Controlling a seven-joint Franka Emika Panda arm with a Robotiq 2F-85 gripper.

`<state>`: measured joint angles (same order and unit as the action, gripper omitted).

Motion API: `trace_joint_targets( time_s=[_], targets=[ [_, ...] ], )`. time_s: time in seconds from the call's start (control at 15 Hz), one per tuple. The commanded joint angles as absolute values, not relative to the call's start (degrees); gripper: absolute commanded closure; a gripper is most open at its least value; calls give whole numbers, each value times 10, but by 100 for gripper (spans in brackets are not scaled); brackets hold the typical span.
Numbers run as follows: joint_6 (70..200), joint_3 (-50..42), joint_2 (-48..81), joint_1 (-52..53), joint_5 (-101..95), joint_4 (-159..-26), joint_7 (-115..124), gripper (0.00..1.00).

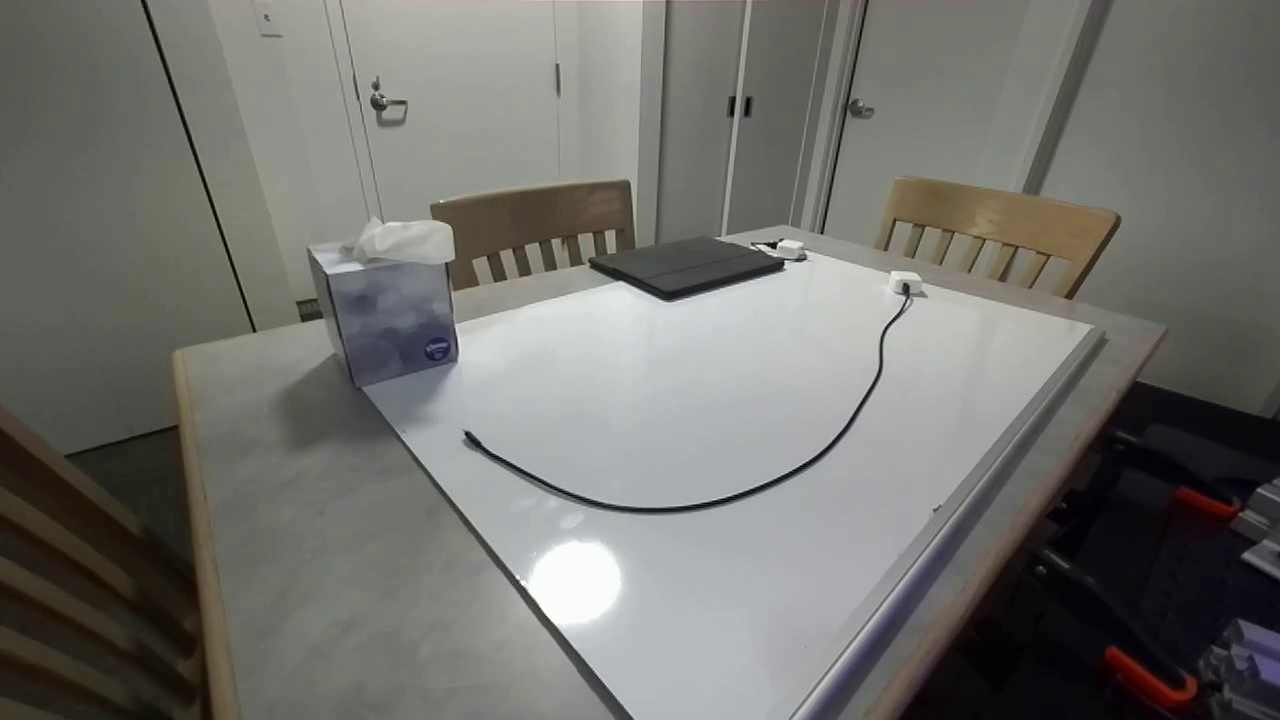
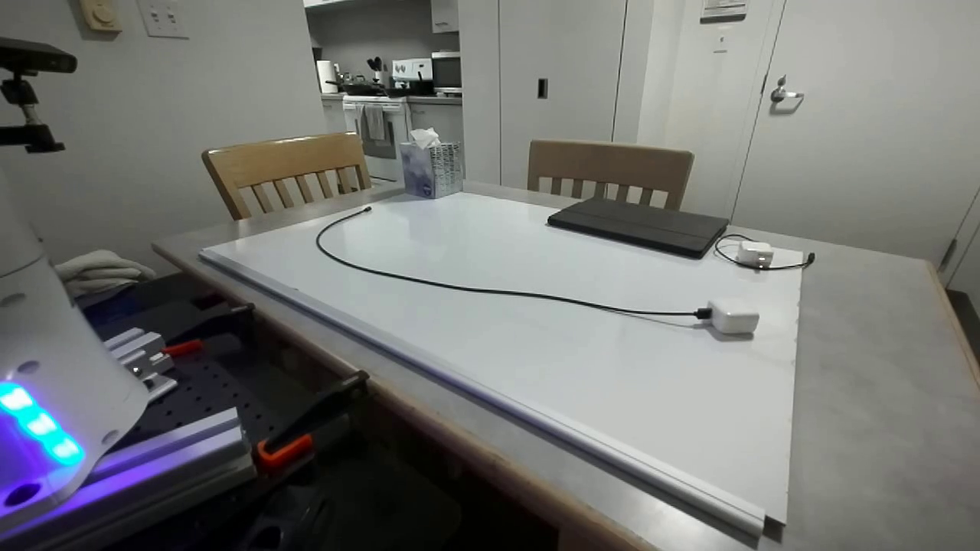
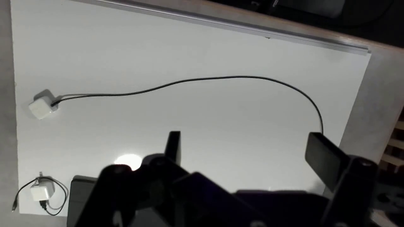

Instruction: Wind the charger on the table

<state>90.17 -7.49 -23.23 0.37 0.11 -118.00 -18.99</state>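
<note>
Uncoiled charger [image 1: 650, 510] on the table [image 1: 320, 520]; gripper [image 3: 244, 145] spread wide

The charger, a long, thin black cable w/ a white plug block [image 2: 733, 317] at 1 end, lies on the glossy white board [image 2: 536, 352] set on the table's grey top. From the block, near 1 short edge of the board, the cable runs in a broad bend to a free tip [image 1: 472, 438] near the opp. edge; in the wrist view this tip is hidden behind the gripper. Gripper (wrist view): fingers [image 3: 325, 160] far apart, w/ nothing held; bare board shows btwn them. Ht. above the board can't be told. A metal rail [image 3: 221, 24] borders 1 long edge of the board; a dark slab [image 2: 639, 226] lies at the opp. long edge. Just beside the slab is a 2nd plug block [image 2: 754, 251] w/ a short black cable [image 2: 788, 268], its end reaching past the board. A tissue box [image 1: 400, 320] stands upright at a corner of the board. Wooden chairs [image 1: 1000, 205] stand around the table in both exterior views. In an exterior view, the robot's base [image 2: 61, 352], w/ lit blue lamps, is near the table, rail side.
</note>
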Motion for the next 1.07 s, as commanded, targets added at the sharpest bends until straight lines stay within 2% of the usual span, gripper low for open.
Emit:
trace_joint_targets(
  time_s=[0.0,0.6,1.0],
  targets=[
    [899,-89,-162,2,5,-1146,-237,0],
    [920,-109,-8,-37,11,-1049,-308,0],
    [962,-127,17,-93,40,-1039,-257,0]
  ],
)
